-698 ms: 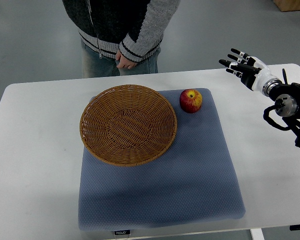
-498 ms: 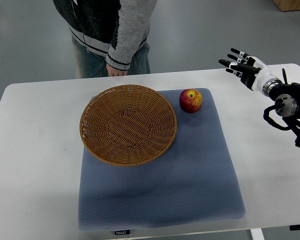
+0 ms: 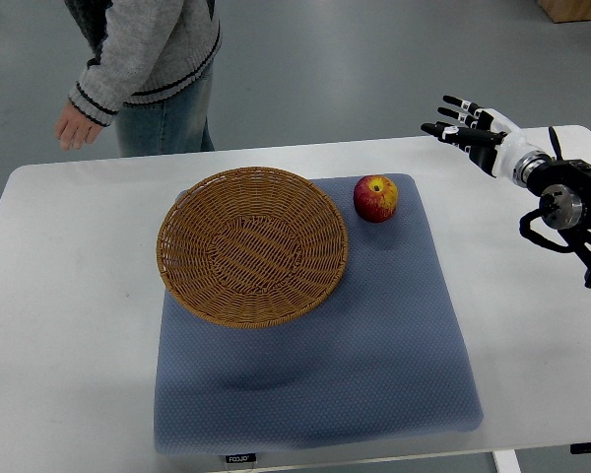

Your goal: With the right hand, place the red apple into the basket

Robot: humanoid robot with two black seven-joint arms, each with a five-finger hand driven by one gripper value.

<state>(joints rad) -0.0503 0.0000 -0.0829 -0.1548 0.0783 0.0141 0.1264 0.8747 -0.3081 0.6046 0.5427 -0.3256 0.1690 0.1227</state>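
Right hand [image 3: 465, 128], fingers spread and empty, is shifting slightly toward the red apple [image 3: 375, 198] beside the basket [image 3: 252, 244]; reach is beginning.

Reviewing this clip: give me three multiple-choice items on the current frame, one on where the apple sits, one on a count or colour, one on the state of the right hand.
1. Where is the red apple?
A. Inside the basket
B. On the blue mat, just right of the basket
C. On the bare table, off the mat

2. How many apples are in view?
A. One
B. Two
C. Three

3. What is the right hand doing?
A. Gripping the apple
B. Resting inside the basket
C. Open, holding nothing, off to the right of the apple

Answers:
1. B: the apple lies on the blue mat beside the rim of the basket, not in it.
2. A: only one apple shows.
3. C: its fingers are spread above the table's far right edge, clear of the apple.
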